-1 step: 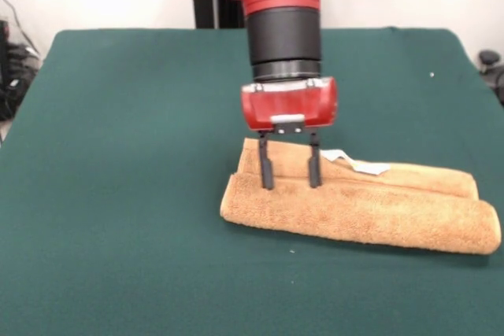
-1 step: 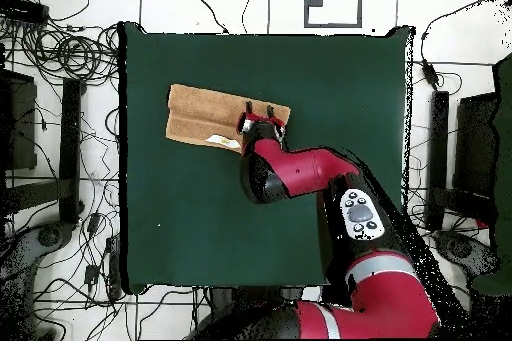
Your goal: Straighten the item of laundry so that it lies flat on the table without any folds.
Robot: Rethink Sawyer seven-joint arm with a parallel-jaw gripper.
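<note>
An orange-tan terry-cloth towel (image 1: 370,214) lies folded lengthwise into a long, narrow bundle on the dark green table (image 1: 126,155), with two thick rolled layers running side by side. A small white tag (image 1: 358,164) sticks out along its upper fold. The red and black arm comes down from above, and its gripper (image 1: 290,171) is tilted over one end of the towel. Its two dark fingers (image 1: 266,167) are spread apart, tips just above the cloth, gripping nothing. Cables (image 2: 70,52) clutter the floor around the table.
</note>
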